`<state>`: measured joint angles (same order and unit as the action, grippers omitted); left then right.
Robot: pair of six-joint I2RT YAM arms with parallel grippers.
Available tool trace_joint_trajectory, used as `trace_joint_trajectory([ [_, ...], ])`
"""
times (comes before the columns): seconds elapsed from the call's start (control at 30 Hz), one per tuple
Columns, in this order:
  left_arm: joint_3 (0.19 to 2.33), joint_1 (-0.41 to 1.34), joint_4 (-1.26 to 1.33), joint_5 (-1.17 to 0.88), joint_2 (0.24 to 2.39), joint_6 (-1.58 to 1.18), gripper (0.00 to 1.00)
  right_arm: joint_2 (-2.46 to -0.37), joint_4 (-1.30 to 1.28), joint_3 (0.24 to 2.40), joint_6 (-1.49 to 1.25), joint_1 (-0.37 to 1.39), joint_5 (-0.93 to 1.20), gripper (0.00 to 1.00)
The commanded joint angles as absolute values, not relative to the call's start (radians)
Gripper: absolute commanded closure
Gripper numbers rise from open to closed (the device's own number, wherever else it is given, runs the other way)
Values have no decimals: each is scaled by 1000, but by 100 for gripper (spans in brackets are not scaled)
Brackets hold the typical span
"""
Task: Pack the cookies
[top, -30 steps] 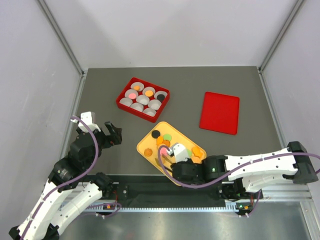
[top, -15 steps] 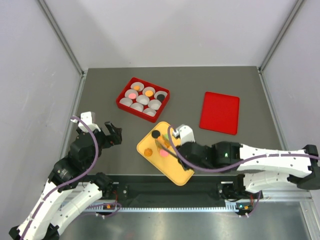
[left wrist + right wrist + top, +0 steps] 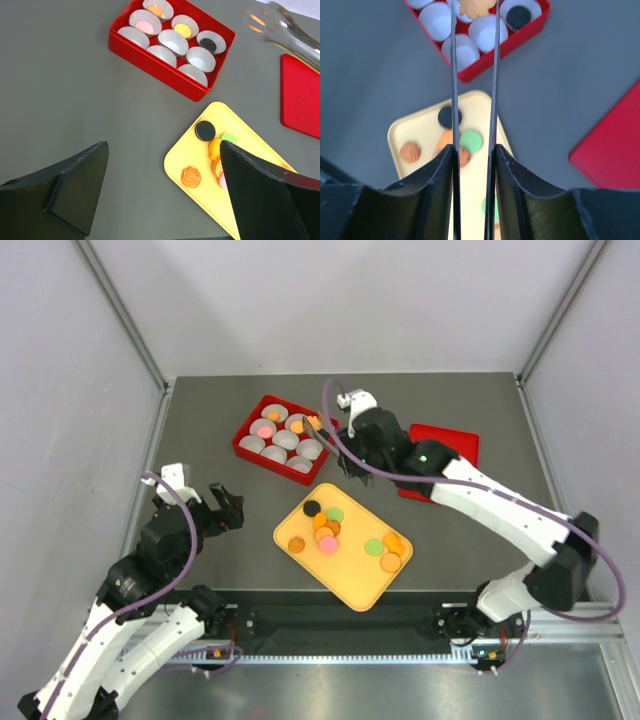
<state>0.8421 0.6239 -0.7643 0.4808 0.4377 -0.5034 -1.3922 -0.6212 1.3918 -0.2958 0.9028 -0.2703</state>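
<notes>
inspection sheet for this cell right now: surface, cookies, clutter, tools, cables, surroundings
surface: dark grey table, no spills seen
job's things: red box holds nine paper cups, four filled, five empty; loose cookies lie on the yellow tray; red lid lies flat to the right of the box
clutter: nothing seen
tools: left tool open and empty, left of the tray; right tool shut on tongs, which pinch a tan cookie over the box
cables: purple cable runs along each arm, none lying on the tray
surroundings: white walls on three sides, metal frame posts at the corners
</notes>
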Motion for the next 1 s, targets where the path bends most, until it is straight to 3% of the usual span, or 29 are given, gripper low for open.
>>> trace_joint_trajectory([
  [0.0, 839, 627, -746, 495, 449, -509, 3, -1512, -488, 1497, -218, 848, -186, 69],
  [0.43, 839, 627, -749, 509, 420, -517, 3, -1971, -468, 1785, -218, 807, -100, 71],
  [0.97, 839, 627, -749, 509, 431, -515, 3, -2003, -453, 1796, -218, 807, -150, 67],
])
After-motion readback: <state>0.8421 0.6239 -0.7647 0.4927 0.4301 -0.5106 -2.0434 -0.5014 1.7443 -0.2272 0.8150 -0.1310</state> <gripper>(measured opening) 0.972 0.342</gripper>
